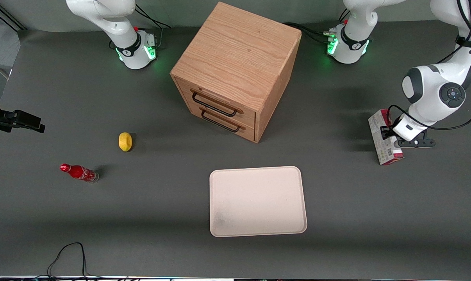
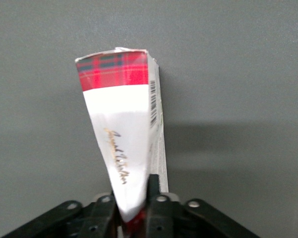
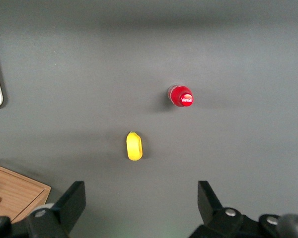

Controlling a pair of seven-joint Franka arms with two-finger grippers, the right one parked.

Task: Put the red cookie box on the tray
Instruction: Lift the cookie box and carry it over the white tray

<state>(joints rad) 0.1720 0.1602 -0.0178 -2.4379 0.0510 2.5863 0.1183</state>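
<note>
The red cookie box [image 1: 384,138] stands on edge on the grey table at the working arm's end, its grey-white printed side facing the tray. My gripper [image 1: 389,132] is shut on the box, its fingers pinching the narrow top. In the left wrist view the cookie box [image 2: 124,144] shows a white face with gold script and a red tartan end, clamped between the black fingers [image 2: 153,191] of the gripper [image 2: 134,208]. The cream-white tray [image 1: 257,201] lies flat, nearer the front camera than the box, with a grey smudge in one corner.
A wooden two-drawer cabinet [image 1: 235,68] stands mid-table, farther from the camera than the tray. A yellow lemon [image 1: 125,141] and a small red soda bottle [image 1: 78,172] lie toward the parked arm's end. A black cable [image 1: 65,257] loops at the front edge.
</note>
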